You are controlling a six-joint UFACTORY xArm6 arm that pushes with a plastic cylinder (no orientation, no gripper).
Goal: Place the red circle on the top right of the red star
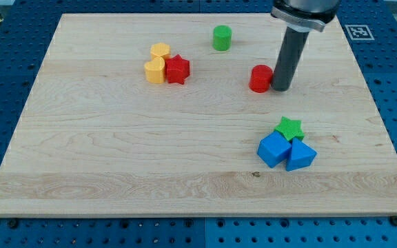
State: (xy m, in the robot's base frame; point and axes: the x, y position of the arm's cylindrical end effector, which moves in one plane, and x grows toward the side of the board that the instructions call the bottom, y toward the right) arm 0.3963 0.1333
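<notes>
The red circle (259, 78) is a short red cylinder right of the board's middle, toward the view's top. My tip (280, 89) stands right against its right side, touching or nearly touching it. The red star (177, 69) lies well to the left of the red circle, toward the view's top left. It touches two yellow blocks on its left.
A yellow hexagon block (160, 51) and a yellow block (155, 71) sit left of the red star. A green cylinder (221, 38) stands near the view's top. A green star (289, 127), a blue cube (275, 149) and a blue triangular block (300, 156) cluster at lower right.
</notes>
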